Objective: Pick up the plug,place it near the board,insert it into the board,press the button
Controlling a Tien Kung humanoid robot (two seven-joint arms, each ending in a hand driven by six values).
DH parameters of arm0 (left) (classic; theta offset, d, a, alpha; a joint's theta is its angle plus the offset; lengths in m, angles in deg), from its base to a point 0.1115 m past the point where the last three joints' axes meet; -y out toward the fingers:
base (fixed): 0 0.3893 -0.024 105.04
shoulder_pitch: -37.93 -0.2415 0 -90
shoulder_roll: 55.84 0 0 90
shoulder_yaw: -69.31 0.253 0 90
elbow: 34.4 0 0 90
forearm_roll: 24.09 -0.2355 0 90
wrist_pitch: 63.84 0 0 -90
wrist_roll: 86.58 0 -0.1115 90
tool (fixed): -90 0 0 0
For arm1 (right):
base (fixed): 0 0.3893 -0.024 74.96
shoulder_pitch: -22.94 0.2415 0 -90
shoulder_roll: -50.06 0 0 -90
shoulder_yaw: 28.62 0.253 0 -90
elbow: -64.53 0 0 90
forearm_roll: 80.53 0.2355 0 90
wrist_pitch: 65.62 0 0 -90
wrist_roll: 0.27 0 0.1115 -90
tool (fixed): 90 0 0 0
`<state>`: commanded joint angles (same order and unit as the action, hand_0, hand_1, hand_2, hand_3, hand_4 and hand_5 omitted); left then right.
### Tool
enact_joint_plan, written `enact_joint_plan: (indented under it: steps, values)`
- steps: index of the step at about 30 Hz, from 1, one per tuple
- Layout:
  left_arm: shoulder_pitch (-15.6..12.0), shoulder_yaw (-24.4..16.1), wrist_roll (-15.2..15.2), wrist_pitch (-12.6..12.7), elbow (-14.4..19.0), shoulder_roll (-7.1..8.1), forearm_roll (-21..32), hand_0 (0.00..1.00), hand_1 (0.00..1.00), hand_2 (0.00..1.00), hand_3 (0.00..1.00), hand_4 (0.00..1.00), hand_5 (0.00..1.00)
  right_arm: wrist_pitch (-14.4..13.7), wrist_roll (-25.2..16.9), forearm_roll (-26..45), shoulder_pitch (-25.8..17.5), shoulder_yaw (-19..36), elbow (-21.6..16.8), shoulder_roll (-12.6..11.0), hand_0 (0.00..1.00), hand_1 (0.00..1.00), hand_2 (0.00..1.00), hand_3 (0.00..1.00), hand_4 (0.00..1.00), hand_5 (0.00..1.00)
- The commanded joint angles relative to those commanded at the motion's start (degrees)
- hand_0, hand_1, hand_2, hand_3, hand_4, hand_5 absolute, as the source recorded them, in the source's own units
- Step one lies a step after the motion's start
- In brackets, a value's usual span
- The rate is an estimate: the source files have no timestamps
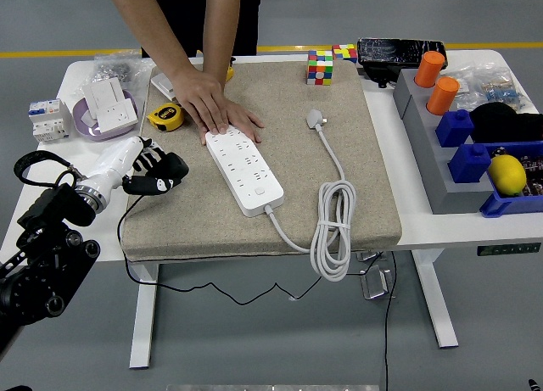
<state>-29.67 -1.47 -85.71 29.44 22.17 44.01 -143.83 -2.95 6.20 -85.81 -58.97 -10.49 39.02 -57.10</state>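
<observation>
A white power strip (246,166) lies diagonally on the beige mat (280,187). A person's hand (216,107) presses flat on the strip's far end. My left hand (157,172) hovers at the mat's left edge, well left of the strip, fingers curled around a black plug (163,183) whose thin black cable (123,230) drops over the table's front edge. The strip's own white plug (316,118) and coiled white cord (335,230) rest on the mat to the right.
A yellow tape measure (165,116), a purple bowl (85,124) holding a white socket and a small breaker (47,120) sit at the left. Rubik's cubes (320,67) stand at the back. A grey bin (441,175) with orange cylinders, blue blocks and a lemon (507,175) fills the right.
</observation>
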Motion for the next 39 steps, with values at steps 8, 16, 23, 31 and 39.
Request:
enact_joint_plan:
  steps: [8,16,23,31,39]
  values:
    - [0.2,0.6,0.1,0.0,-1.4,-0.26,0.1,0.419,0.480,0.395,0.454,0.712,0.179,0.0,0.0,-0.1,0.1,0.2,0.0,0.1,0.946,0.841,0.779,0.793,0.998,0.998]
    - [0.3,0.6,0.2,-0.3,-1.7,-0.26,0.4,0.419,0.492,0.423,0.472,0.735,0.189,0.0,0.0,0.0,0.3,0.3,0.0,0.1,0.945,0.841,0.779,0.793,0.998,0.998]
    - [0.5,0.5,0.2,-1.1,-1.6,-0.21,0.6,0.436,0.542,0.541,0.539,0.813,0.208,0.0,0.0,0.0,0.4,0.4,0.0,0.1,0.945,0.841,0.779,0.793,0.998,0.998]
    - [0.2,0.7,0.2,-1.8,-1.6,-0.22,0.5,0.554,0.732,0.670,0.607,0.947,0.280,0.0,-0.1,0.0,0.2,0.2,0.0,0.1,0.945,0.840,0.779,0.792,0.998,0.998]
    - [0.0,0.7,0.2,-2.0,-1.4,-0.13,0.3,0.650,0.774,0.742,0.633,0.961,0.289,0.0,-0.1,0.1,0.0,0.1,0.0,0.0,0.944,0.840,0.779,0.792,0.998,0.998]
